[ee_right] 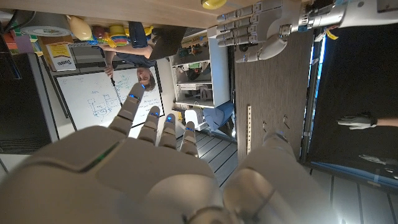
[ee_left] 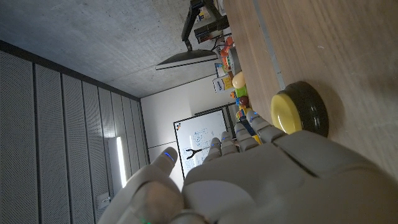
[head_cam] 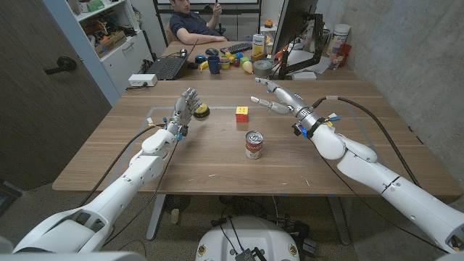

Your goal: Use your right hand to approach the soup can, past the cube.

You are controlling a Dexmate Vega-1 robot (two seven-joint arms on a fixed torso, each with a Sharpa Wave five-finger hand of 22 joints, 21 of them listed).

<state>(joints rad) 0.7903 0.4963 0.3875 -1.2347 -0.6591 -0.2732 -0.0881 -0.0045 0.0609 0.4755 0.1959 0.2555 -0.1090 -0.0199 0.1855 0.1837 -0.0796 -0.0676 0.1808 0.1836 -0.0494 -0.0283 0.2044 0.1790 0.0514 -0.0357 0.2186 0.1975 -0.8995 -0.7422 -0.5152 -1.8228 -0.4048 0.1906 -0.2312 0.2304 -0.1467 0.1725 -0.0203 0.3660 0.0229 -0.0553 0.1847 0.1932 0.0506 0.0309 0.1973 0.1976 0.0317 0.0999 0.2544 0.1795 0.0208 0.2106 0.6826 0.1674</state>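
Nearest you, the soup can (head_cam: 254, 144) stands upright at mid-table (head_cam: 348, 174): red-and-white label, lid on, untouched. Just beyond it sits the cube (head_cam: 242, 113), multicoloured, apart from the can. Your right hand (head_cam: 278, 98) hovers farther back and to the right of the cube, fingers spread, holding nothing. Judged stage: approach barely begun. Next, bring that hand nearward past the cube's right side toward the can, without clipping the cube.
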